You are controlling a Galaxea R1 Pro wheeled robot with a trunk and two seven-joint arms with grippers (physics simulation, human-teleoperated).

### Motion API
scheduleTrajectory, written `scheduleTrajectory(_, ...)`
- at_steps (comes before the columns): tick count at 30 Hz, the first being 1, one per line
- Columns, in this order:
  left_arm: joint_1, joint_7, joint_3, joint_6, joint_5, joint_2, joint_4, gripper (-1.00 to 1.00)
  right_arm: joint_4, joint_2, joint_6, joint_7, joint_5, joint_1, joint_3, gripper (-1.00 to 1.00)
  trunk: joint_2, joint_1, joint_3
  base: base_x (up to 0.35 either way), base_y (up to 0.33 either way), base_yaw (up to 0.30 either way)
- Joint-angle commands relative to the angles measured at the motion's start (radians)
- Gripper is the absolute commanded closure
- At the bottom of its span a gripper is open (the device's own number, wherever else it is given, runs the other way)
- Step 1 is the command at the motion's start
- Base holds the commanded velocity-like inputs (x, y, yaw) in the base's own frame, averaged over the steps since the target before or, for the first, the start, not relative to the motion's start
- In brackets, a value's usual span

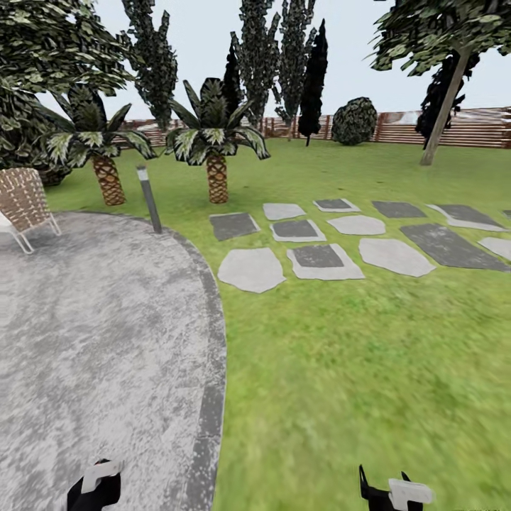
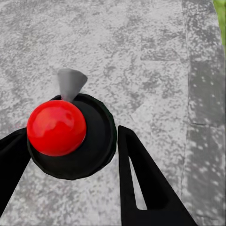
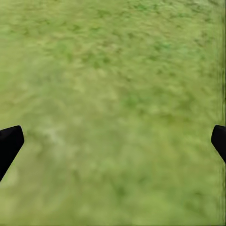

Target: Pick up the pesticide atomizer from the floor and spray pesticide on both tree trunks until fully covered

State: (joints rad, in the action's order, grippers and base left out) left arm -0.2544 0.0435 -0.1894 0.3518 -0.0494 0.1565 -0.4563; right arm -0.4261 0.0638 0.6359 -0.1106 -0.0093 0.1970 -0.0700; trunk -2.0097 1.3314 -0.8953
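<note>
My left pincer (image 2: 70, 155) has the pesticide atomizer (image 2: 61, 129): in the left wrist view my two black fingers (image 2: 141, 183) sit close on either side of its dark round body, the red knob facing the camera and a small grey nozzle (image 2: 70, 84) poking out beyond it. Its long axis runs roughly along my fingers, toward the grey paved patio (image 1: 99, 333) under that arm. A tan woven chair (image 1: 25, 202) stands at the patio's far left edge, then two short palms (image 1: 213, 152) and a thin lamp post (image 1: 149, 199), none of them my targets.

Further right, grey stepping stones (image 1: 319, 259) cross the lawn (image 1: 355, 383) toward the slatted fence (image 1: 468, 128). The tree (image 1: 443, 42) I can make out stands far off at the upper right, its leaning tree trunk (image 1: 443, 106) well away from both arms and on the right arm's side, while the bottle is in my left. So I judge the coming move is travel: cross the grass until the nozzle faces that trunk. The second tree I cannot identify here.

My right pincer (image 3: 113, 143) hangs over bare grass, fingertips wide apart at the right wrist view's edges, holding nothing. No containers are in view.
</note>
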Motion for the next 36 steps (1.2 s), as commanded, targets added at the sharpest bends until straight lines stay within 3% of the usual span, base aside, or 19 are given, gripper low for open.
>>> scheduleTrajectory(1, 0.0, 0.004, -0.002, 0.003, -0.005, 0.0, 0.0, 1.0, 0.001, -0.001, 0.002, -0.002, 0.0, 0.001, 0.001, -1.0, 0.0, 0.0, -0.001, 0.238, -0.171, -0.293)
scheduleTrajectory(36, 0.0, 0.004, -0.002, 0.003, -0.006, 0.0, 0.001, 1.0, 0.001, 0.004, 0.002, -0.001, -0.004, 0.001, 0.001, -1.0, 0.0, 0.0, 0.0, 0.238, -0.17, -0.292)
